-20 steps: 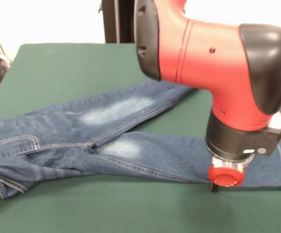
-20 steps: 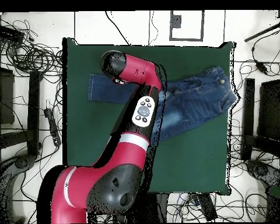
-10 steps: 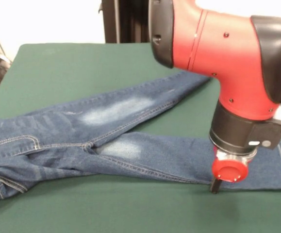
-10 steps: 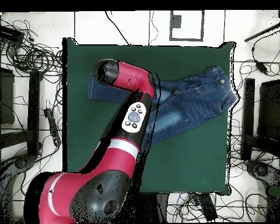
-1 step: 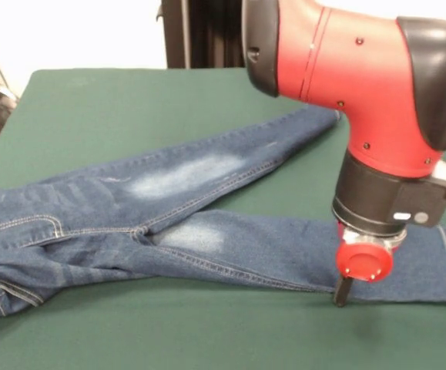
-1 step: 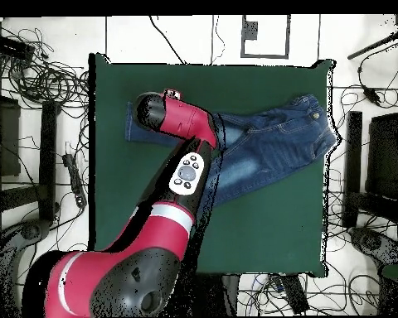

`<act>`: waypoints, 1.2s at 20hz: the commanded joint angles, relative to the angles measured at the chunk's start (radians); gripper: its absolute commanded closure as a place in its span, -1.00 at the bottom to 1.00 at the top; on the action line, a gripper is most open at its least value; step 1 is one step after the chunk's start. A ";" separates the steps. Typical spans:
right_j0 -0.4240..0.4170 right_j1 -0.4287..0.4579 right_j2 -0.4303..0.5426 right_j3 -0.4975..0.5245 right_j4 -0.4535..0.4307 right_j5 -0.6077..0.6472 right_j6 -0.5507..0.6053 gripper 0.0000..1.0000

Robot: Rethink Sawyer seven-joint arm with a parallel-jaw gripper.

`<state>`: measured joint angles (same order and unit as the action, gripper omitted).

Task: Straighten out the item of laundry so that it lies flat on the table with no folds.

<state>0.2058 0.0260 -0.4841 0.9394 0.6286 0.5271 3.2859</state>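
The jeans point(image 5: 207, 223) lie across the middle of the green bench point(image 5: 115, 100), waistband toward the left of the front view, the two legs splayed to the right. The nearer leg runs along the front; the farther leg angles away behind the arm. The seat and waistband are bunched, with creases near the pockets.

The gripper point(image 5: 343, 293) stands low at the front edge of the nearer leg, well short of its hem. Only a single dark tip shows under the red cap — whether the jaws are apart or together cannot be told, nor whether they have cloth.

To do this step well, I judge the pinch should take the denim at the side edge and draw it outward along the leg's own line, low and slow, so the crotch does not drag into new folds.

The felt-like surface probably grips the cloth. Around the bench in the overhead view — cables point(image 6: 45, 79) and dark stands on a pale floor.
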 commanded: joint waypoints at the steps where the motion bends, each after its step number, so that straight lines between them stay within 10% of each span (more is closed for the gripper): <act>1: -0.060 -0.125 0.216 0.224 -0.071 -0.389 0.049 1.00; 24: 0.019 -0.212 0.102 0.328 -0.100 -0.449 0.131 1.00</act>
<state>0.2335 -0.1172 -0.3710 1.1933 0.4800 0.1457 3.2859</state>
